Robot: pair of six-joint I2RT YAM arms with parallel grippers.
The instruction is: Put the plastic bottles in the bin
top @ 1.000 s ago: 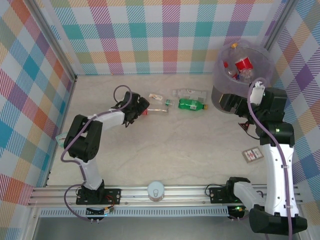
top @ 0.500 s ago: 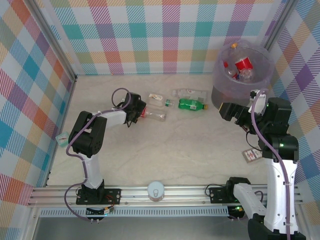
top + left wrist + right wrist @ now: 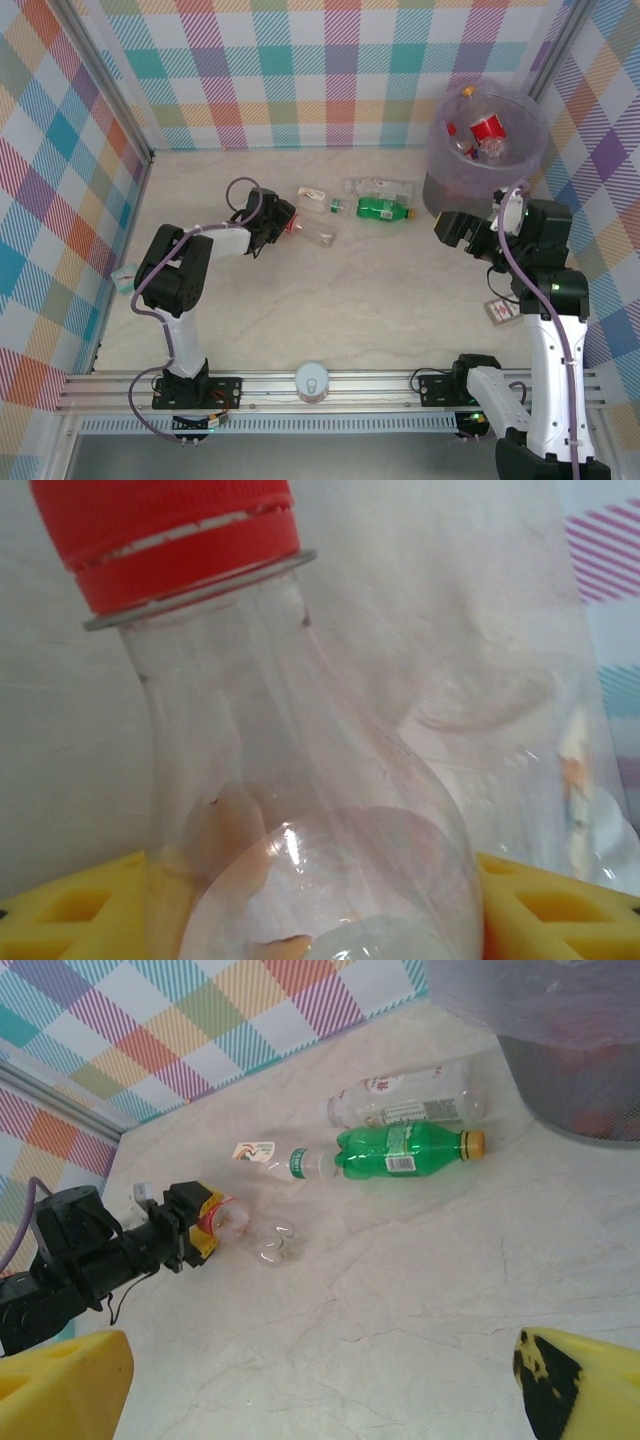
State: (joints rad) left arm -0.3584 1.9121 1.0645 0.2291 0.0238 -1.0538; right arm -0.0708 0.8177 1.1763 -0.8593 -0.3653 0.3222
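Note:
A clear red-capped bottle (image 3: 300, 780) lies on the table with my left gripper (image 3: 283, 222) closing around it; yellow pads (image 3: 70, 905) sit on both its sides. The right wrist view shows that bottle (image 3: 250, 1230) sticking out of the left gripper (image 3: 195, 1222). A green bottle (image 3: 384, 209) (image 3: 405, 1148), a clear red-labelled bottle (image 3: 378, 187) (image 3: 405, 1103) and a small crushed bottle (image 3: 316, 198) (image 3: 275, 1157) lie beyond it. The bin (image 3: 445, 185) (image 3: 570, 1080) stands at the far right with bottles inside. My right gripper (image 3: 450, 228) (image 3: 320, 1390) hovers open and empty beside the bin.
A teal cube (image 3: 125, 279) sits by the left wall. A small flat card (image 3: 503, 310) lies near the right arm. A white round object (image 3: 313, 381) rests on the front rail. Checked walls close in the table on three sides.
The left jaws are closing around the clear bottle, which has shifted slightly. The right arm has swung down and left, away from the bin's rim.

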